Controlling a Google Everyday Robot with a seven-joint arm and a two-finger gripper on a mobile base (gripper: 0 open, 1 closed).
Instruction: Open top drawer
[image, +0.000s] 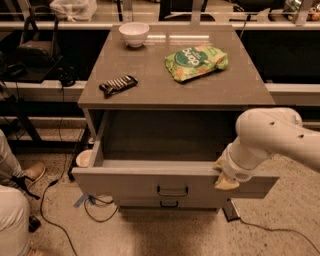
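The top drawer (130, 182) stands well open. The gripper (222, 173) sits on the drawer's front rim, right of the drawer's handle (172, 190), fingers pinching the panel. Any further pull should run straight outward so the off-centre grip doesn't skew it.

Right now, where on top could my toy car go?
Free: cabinet top's front right, in front of the green snack bag, and the middle between snack bar and bag. Back left holds the white bowl. The gripper sits at the top drawer's front right.
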